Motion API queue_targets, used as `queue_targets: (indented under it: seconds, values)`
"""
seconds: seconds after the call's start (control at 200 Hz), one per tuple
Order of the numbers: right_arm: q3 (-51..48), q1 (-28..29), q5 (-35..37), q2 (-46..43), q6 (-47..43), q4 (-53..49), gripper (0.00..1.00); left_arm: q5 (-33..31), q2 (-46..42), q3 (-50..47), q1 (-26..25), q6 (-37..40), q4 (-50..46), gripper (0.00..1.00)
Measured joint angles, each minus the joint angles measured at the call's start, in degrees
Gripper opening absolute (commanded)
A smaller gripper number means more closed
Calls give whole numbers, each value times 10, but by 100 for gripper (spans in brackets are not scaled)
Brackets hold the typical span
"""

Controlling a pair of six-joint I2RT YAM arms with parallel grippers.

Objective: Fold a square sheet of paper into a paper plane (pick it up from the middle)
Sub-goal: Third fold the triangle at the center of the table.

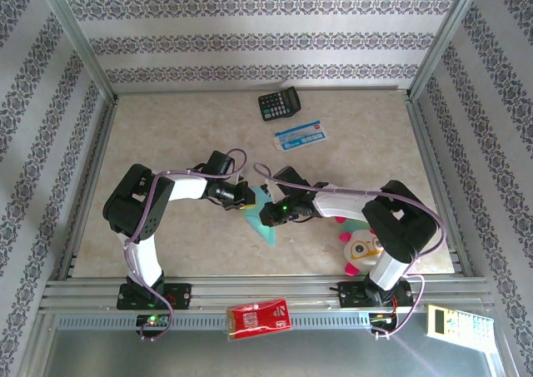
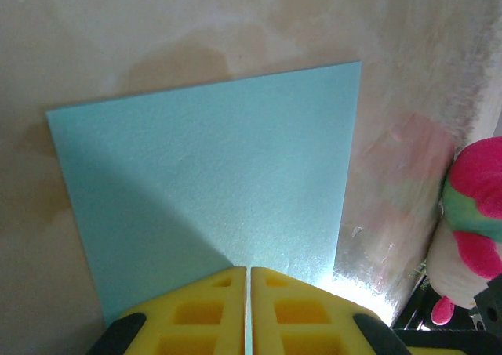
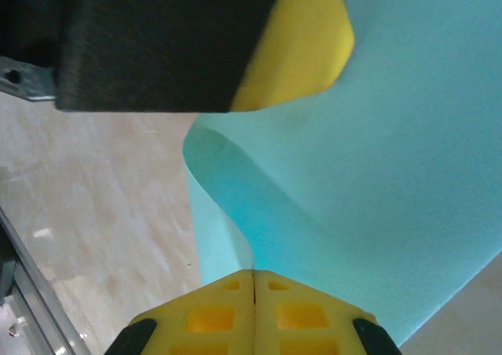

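Beige table [image 1: 166, 144], stripy walls all round. Near the middle, both arms meet at the square sheet of paper [image 2: 212, 175]. The left gripper [image 2: 249, 270] is pinched tight on one edge of the sheet. The right gripper [image 3: 253, 273] is pinched tight too, where the sheet curls up. A black calculator [image 1: 279, 104] and a blue-and-white card [image 1: 300, 135] lie far back, well apart from the sheet. A soft toy [image 1: 362, 244] sits by the right arm.

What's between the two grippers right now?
The square sheet of paper, pinched by left gripper and right gripper; the top external view shows it.
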Motion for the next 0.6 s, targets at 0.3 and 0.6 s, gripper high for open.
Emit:
queue_targets:
  seconds: [0.3,0.6]
  values:
    - [4,-15,0,11,-17,-7,6,0,0,1,0,1,-2,13]
    - [26,-15,0,29,-24,-14,6,-1,0,2,-2,5,-3,13]
